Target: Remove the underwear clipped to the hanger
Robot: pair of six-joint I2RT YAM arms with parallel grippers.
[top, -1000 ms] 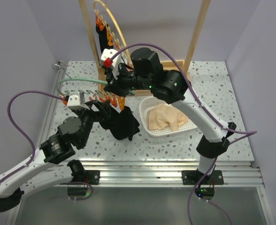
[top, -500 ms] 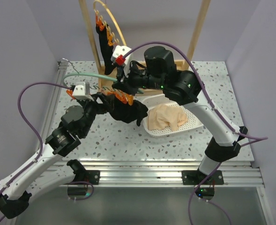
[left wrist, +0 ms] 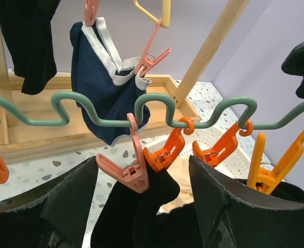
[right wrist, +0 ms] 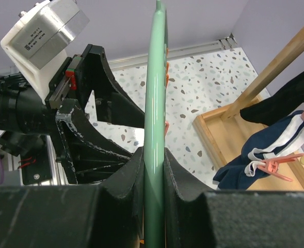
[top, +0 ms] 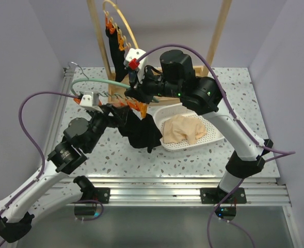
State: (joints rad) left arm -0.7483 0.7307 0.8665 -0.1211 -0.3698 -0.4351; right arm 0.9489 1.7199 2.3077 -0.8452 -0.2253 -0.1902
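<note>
My right gripper (right wrist: 155, 178) is shut on the green wavy hanger (right wrist: 155, 93) and holds it up above the table; in the top view that gripper (top: 134, 93) grips the hanger (top: 97, 81) near its right end. Black underwear (left wrist: 152, 206) hangs from a pink clip (left wrist: 128, 173) and an orange clip (left wrist: 164, 152). My left gripper (left wrist: 146, 212) is open, with one finger (left wrist: 69, 206) on each side of that cloth. In the top view the black underwear (top: 141, 132) hangs beside the left gripper (top: 115, 111). Navy underwear with white trim (left wrist: 102, 88) hangs behind.
A white basket (top: 213, 135) holding a pale beige garment (top: 182, 129) sits right of the hanging cloth. A wooden rack (top: 97, 36) stands at the back with a yellow hanger (top: 128, 31) and a black garment (top: 113, 49) clipped on it. More orange clips (left wrist: 273, 168) hang on the green hanger.
The right gripper has lifted the green hanger and carried it right, towards the basket. The black underwear swung with it and hangs lower. The left gripper followed up and to the right.
</note>
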